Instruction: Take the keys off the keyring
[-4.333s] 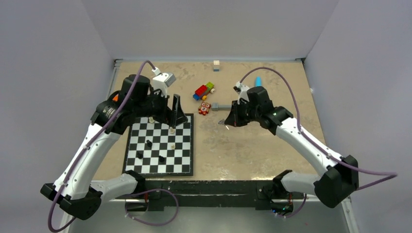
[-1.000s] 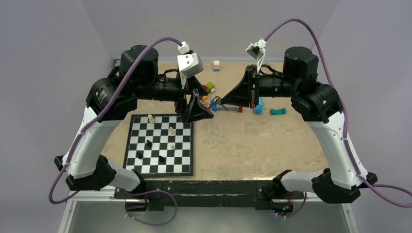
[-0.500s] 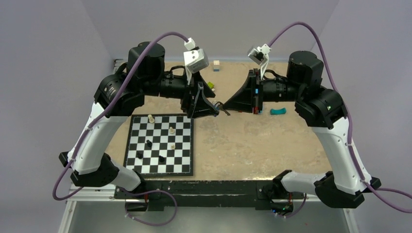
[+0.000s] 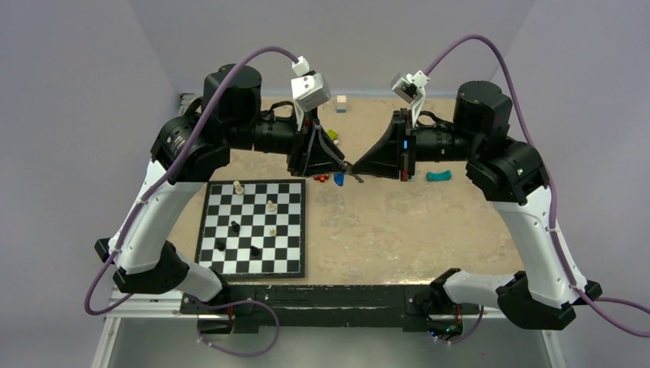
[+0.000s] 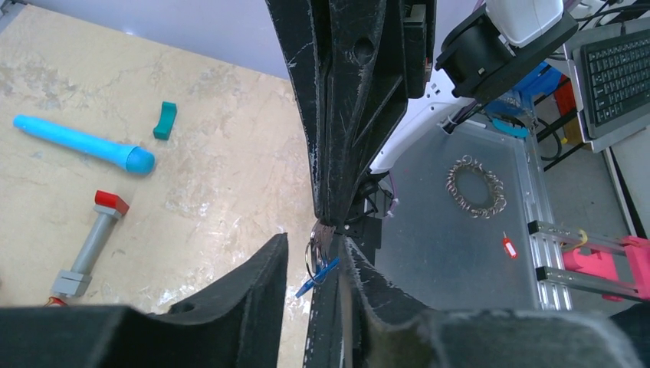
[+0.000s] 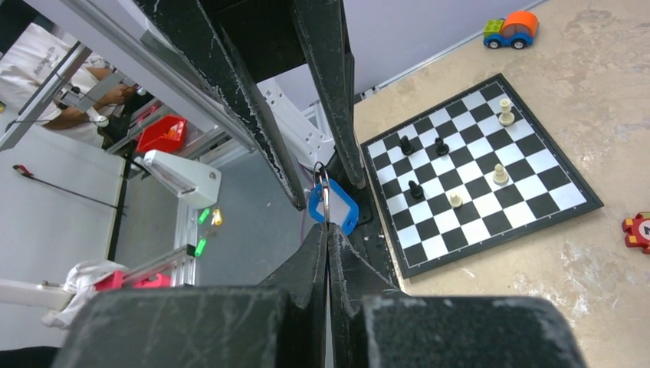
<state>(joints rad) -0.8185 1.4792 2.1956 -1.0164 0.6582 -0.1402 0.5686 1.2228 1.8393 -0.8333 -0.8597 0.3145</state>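
1. Nearest the arm bases, a black-and-white square chessboard lies flat on the sandy stone-pattern tabletop. A few small white and black chess pieces stand on it.

2. Beyond the board, both arms are raised and their grippers meet tip to tip in mid-air, above the tabletop.

3. The right gripper has its two black fingers pressed flat together. They pinch the thin metal ring of the keyring, a small blue oblong plastic tag with a pale centre that hangs just past the fingertips.

4. The left gripper faces it with its fingers partly apart. One finger stands on each side of the ring and tag. The views do not settle whether either finger touches the ring.

5. Separate keys cannot be told from the ring in any view.

6. Farther back on the tabletop lie a small teal curved block, a long light-blue cylinder and a grey bar with a red end.

7. A small pale cube sits at the far edge.
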